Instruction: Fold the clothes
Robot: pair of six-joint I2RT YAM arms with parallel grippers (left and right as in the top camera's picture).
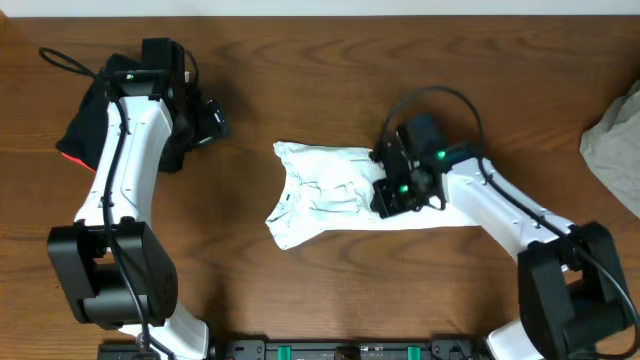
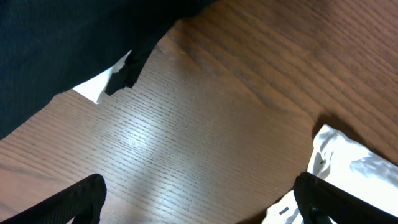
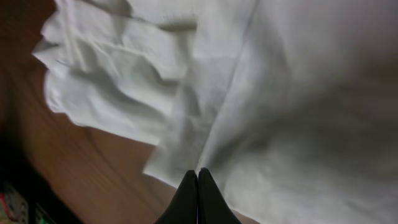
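The clothes, a crumpled white T-shirt (image 1: pixel 320 190), lie bunched in the middle of the table, plain side up. My right gripper (image 1: pixel 385 195) moves just above the shirt's right part. In the right wrist view its fingers (image 3: pixel 198 173) are pressed together at the edge of the white fabric (image 3: pixel 280 93), and a crease runs up from the tips. My left gripper (image 1: pixel 215 125) hangs open to the left of the shirt, over bare wood. In the left wrist view its fingers (image 2: pixel 81 199) stand far apart with nothing between them, and a corner of the shirt (image 2: pixel 354 162) shows at the right.
A black folded garment (image 1: pixel 85 125) with a red-orange edge lies at the far left under the left arm and fills the top left of the left wrist view (image 2: pixel 62 43). A grey cloth (image 1: pixel 615 140) sits at the table's right edge.
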